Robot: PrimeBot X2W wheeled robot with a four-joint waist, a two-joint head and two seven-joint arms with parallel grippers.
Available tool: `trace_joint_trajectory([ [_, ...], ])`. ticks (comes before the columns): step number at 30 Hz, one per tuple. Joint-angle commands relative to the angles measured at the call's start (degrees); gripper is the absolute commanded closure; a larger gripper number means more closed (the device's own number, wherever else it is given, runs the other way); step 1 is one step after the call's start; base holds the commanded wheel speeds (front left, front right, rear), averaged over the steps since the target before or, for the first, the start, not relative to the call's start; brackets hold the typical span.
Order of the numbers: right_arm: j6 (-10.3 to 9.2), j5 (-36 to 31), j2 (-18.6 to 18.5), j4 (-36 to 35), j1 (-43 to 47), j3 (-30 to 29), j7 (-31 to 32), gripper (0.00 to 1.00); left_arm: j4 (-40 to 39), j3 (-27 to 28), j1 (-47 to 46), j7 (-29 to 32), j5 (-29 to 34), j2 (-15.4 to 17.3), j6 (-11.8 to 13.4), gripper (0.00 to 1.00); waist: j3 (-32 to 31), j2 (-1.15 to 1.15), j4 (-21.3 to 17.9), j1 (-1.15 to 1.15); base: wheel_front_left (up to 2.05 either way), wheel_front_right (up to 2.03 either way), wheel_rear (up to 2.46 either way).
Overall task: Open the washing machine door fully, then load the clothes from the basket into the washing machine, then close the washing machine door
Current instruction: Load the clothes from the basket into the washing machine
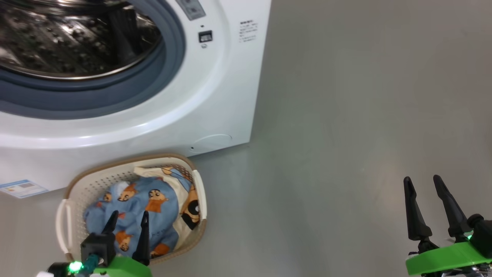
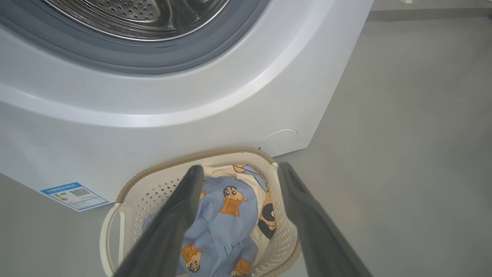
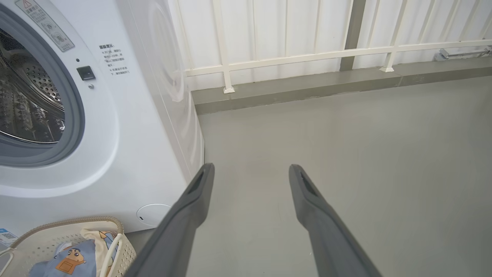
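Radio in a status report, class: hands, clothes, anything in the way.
Left hand open, poised over clothes in basket. Right hand open, holding nothing, above floor. Washing machine mouth uncovered; nothing blocks the way.

Left gripper (image 2: 241, 166), fingers spread wide and empty, framing the basket (image 2: 184, 161) on the grey floor (image 2: 403, 154) just before the washing machine (image 2: 153, 142). Light-blue cartoon-print clothes (image 2: 226, 219) fill the basket. Top: blue-grey seal (image 2: 153, 61), steel drum (image 2: 134, 15). Lower left: blue label sticker (image 2: 75, 196).
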Motion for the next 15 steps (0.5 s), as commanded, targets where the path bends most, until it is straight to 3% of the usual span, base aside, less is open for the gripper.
trace_joint_trajectory([
  [1,0.09,0.63,-1.19,-0.85,-1.7,1.61,-0.68,0.0,0.18,2.09,-2.35,1.31,-0.54,0.91,0.44,0.0,2.32,0.0,-2.31,0.0,0.0,0.0,0.0],
  [15,0.09,2.53,-2.01,-0.5,-4.46,2.98,-0.68,0.0,9.79,4.28,-10.99,9.27,-3.07,3.08,1.47,0.0,8.74,0.0,-5.2,0.0,0.0,0.0,0.0],
])
